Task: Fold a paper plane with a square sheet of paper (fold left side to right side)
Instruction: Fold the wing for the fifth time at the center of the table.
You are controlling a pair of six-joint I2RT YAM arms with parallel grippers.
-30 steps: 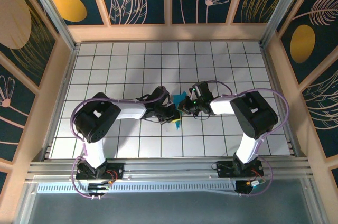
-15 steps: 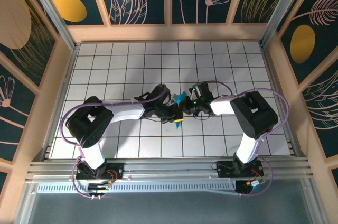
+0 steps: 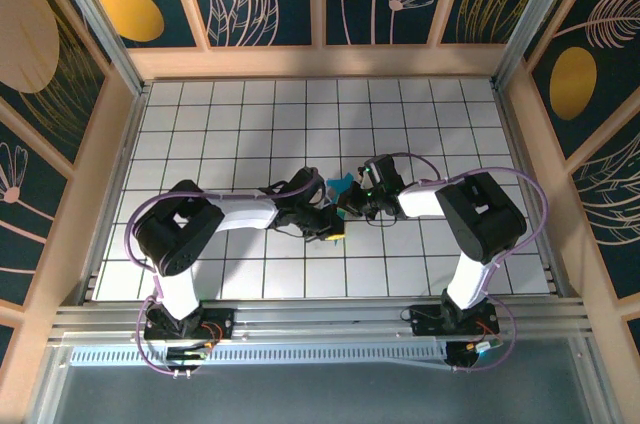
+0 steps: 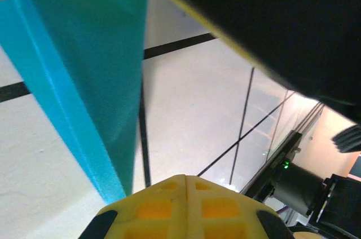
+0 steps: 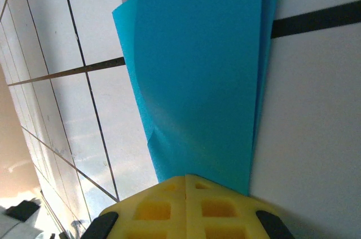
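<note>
**Desk** [image 3: 230,124]: white surface ruled with a dark grid. It is fenced by wooden rails and dark panels painted with gold discs and pale leaves.

**Left arm** [image 3: 245,212]: white and black. It reaches from its base at the near left toward the middle of the desk, with the wrist low over the tiles.

**Left fingers** [image 3: 331,231]: yellow-tipped and pressed together with no gap, as seen at the bottom of the left wrist view [image 4: 186,188]. The lower end of the paper runs down behind the left half of the tips. Whether it is pinched there cannot be told. A dark, yellow-edged part [image 4: 265,19] crosses the upper right of that view.

**Sheet of paper** [image 3: 339,185]: bright cyan-blue and folded into layers. It sits at the middle of the desk, between the two sets of fingers. The left wrist view shows it as a slanted band narrowing downward [image 4: 73,75]. The right wrist view shows a broad layered panel [image 5: 203,75] with a straight right edge and a curled left edge. It casts a shadow on the tiles beneath and crosses one grid line.

**Right fingers** [image 3: 348,206]: closed tight and clamped on the sheet of paper. In the right wrist view the paper comes straight out from the yellow tips [image 5: 186,188].

**Right arm** [image 3: 470,209]: white and black, bent inward from its base at the near right, with a purple cable looped along it.
</note>
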